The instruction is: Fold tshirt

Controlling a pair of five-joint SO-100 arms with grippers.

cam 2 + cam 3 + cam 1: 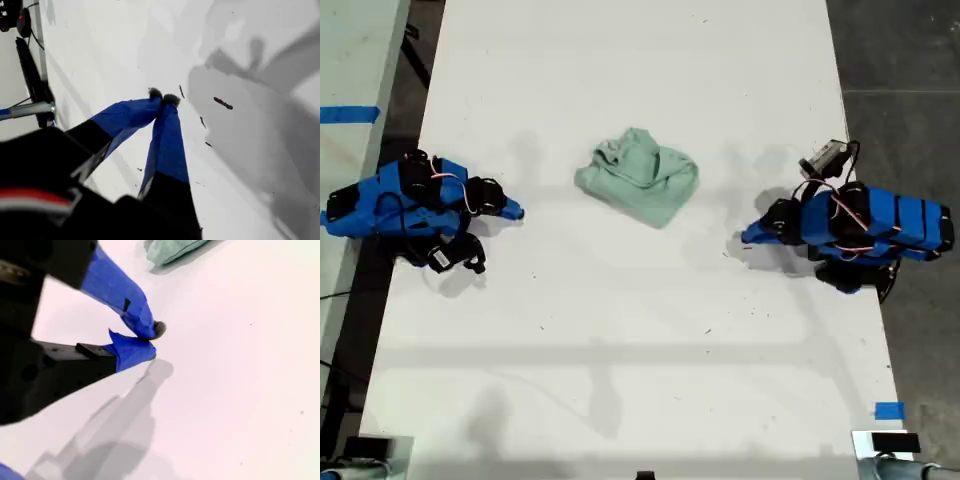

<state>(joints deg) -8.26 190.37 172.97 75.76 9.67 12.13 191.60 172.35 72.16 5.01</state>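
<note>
Tshirt [638,177]: one, bunched in a heap mid-table [620,330], between two blue arms, one arm [420,200] at the exterior view's left and another [850,225] at its right, both well apart from it. First wrist view: my first gripper [162,96] pinched closed, empty, above dark specks [222,103]. Second wrist view: my second gripper [150,340] closed, empty, with the tshirt farther off.

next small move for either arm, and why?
Probably open my second gripper and reach toward the tshirt to catch an edge. The shirt lies crumpled in a heap mid-table, not spread flat, and no gripper touches it. Both my second gripper and my first gripper are shut on nothing, over the bare table. The second wrist view already shows the shirt ahead.
</note>
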